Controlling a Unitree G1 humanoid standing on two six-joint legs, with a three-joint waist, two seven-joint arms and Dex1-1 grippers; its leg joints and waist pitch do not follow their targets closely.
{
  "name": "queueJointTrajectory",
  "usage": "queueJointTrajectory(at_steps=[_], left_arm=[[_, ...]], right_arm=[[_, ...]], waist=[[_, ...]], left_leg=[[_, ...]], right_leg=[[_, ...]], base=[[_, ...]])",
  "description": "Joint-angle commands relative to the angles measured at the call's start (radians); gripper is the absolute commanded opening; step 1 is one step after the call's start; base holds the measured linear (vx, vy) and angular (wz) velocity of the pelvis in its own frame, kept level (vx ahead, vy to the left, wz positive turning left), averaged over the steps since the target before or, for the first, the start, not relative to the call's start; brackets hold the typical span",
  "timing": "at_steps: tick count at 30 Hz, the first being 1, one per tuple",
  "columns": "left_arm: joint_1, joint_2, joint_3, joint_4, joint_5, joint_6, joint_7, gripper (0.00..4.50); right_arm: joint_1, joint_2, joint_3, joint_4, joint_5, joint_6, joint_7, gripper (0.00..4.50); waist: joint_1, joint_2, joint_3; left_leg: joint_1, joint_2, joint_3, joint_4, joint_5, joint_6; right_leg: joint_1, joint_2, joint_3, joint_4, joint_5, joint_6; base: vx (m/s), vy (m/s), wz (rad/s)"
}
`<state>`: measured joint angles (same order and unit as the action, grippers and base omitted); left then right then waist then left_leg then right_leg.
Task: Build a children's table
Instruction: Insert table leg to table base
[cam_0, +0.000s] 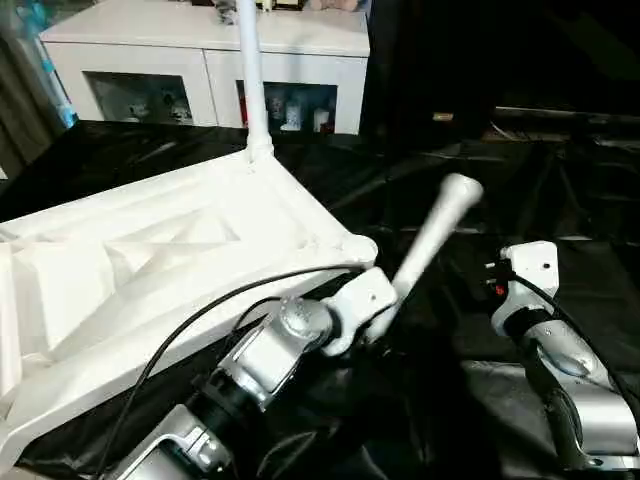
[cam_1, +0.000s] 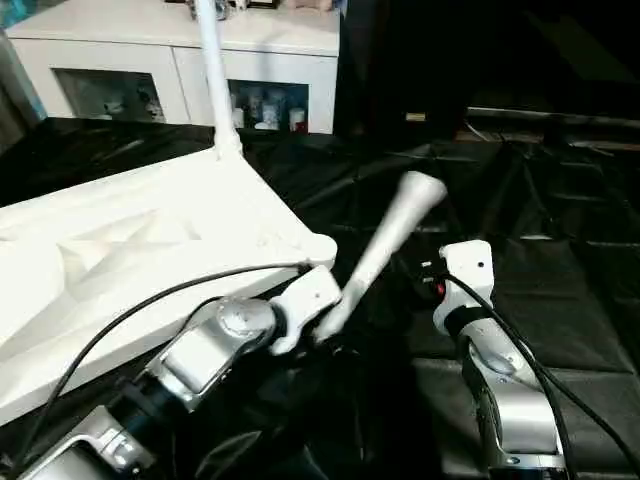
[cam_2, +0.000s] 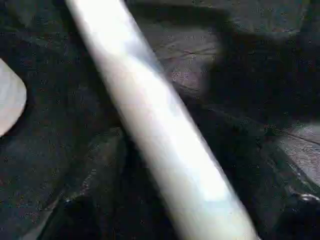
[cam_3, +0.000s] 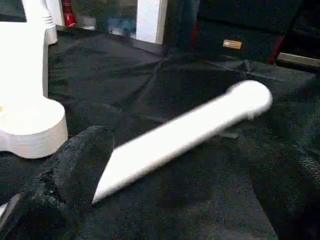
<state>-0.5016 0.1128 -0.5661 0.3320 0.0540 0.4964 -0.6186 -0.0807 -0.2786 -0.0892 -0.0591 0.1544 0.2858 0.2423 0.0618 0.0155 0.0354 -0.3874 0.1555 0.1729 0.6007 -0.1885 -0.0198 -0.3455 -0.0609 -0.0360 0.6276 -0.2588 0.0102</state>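
One loose leg (cam_0: 432, 232), slanting toward upper right, near socket (cam_0: 352, 247). Left pincer (cam_0: 372, 318) around its lower end; grip uncertain. Right pincer (cam_0: 525, 268) wide open, empty.

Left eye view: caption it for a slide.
Left gripper at a slanted loose leg beside the upturned tabletop, one leg already standing.
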Motion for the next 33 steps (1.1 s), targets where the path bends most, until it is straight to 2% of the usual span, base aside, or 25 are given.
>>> queueJointTrajectory(at_steps=[1,7,12,17,22,24,27,31,33], left_arm=[[0.018,0.012,-0.019,0.025,0.013,0.016,-0.011,3.14],[0.021,0.034,-0.012,0.012,0.026,-0.042,-0.022,2.61],[0.046,0.072,0.033,-0.037,0.001,-0.107,-0.048,2.17],[0.067,0.093,0.052,-0.064,-0.015,-0.126,-0.068,1.84],[0.097,0.110,0.089,-0.089,-0.044,-0.234,-0.089,1.50],[0.100,0.114,0.098,-0.092,-0.048,-0.245,-0.092,1.44],[0.113,0.124,0.129,-0.111,-0.066,-0.285,-0.100,1.41],[0.116,0.126,0.161,-0.123,-0.091,-0.307,-0.102,1.40],[0.116,0.132,0.205,-0.143,-0.123,-0.318,-0.110,1.39]], right_arm=[[-0.012,-0.003,-0.005,-0.008,-0.007,0.017,-0.005,4.50],[-0.013,-0.003,-0.005,-0.008,-0.008,0.016,-0.006,4.50],[-0.021,-0.002,-0.002,-0.002,-0.011,0.015,-0.009,4.50],[-0.031,-0.002,0.001,0.005,-0.013,0.014,-0.008,4.50],[-0.044,-0.005,0.008,0.016,-0.007,0.000,0.011,4.50],[-0.045,-0.008,0.012,0.012,0.001,-0.003,0.028,4.50],[-0.046,-0.049,0.020,-0.008,0.025,-0.029,0.110,4.50],[-0.057,-0.082,0.006,-0.007,0.034,-0.058,0.153,4.50],[-0.073,-0.112,-0.014,-0.022,0.065,-0.079,0.215,4.50]], waist=[[0.002,-0.011,-0.040],[0.001,-0.012,-0.041],[-0.001,-0.011,-0.040],[0.000,-0.012,-0.039],[0.000,-0.011,-0.040],[0.003,-0.009,-0.042],[0.004,-0.007,-0.043],[0.005,-0.005,-0.043],[0.006,-0.005,-0.042]], left_leg=[[0.019,0.079,-0.035,-0.083,-0.172,0.027],[0.019,0.079,-0.034,-0.082,-0.148,0.044],[0.019,0.080,-0.034,-0.083,-0.157,0.044],[0.021,0.081,-0.032,-0.084,-0.155,0.042],[0.019,0.081,-0.031,-0.083,-0.137,0.043],[0.021,0.082,-0.030,-0.081,-0.127,0.046],[0.017,0.081,-0.031,-0.079,-0.112,0.059],[0.019,0.082,-0.030,-0.078,-0.123,0.061],[0.020,0.083,-0.030,-0.077,-0.127,0.064]], right_leg=[[0.018,-0.095,0.046,-0.086,-0.024,-0.210],[0.019,-0.095,0.046,-0.083,0.016,-0.216],[0.018,-0.095,0.046,-0.084,0.004,-0.217],[0.015,-0.095,0.046,-0.084,-0.006,-0.218],[0.016,-0.094,0.046,-0.079,0.034,-0.215],[0.015,-0.094,0.046,-0.076,0.057,-0.217],[0.019,-0.095,0.044,-0.072,0.104,-0.220],[0.020,-0.095,0.043,-0.072,0.101,-0.228],[0.021,-0.096,0.044,-0.072,0.098,-0.235]], base=[[0.000,0.000,0.00],[0.000,0.000,0.00],[0.000,0.000,0.00],[0.000,0.000,0.00],[0.000,0.000,0.00],[0.000,0.000,0.00],[0.000,0.000,0.00],[0.000,0.000,0.00],[0.000,0.000,0.00]])
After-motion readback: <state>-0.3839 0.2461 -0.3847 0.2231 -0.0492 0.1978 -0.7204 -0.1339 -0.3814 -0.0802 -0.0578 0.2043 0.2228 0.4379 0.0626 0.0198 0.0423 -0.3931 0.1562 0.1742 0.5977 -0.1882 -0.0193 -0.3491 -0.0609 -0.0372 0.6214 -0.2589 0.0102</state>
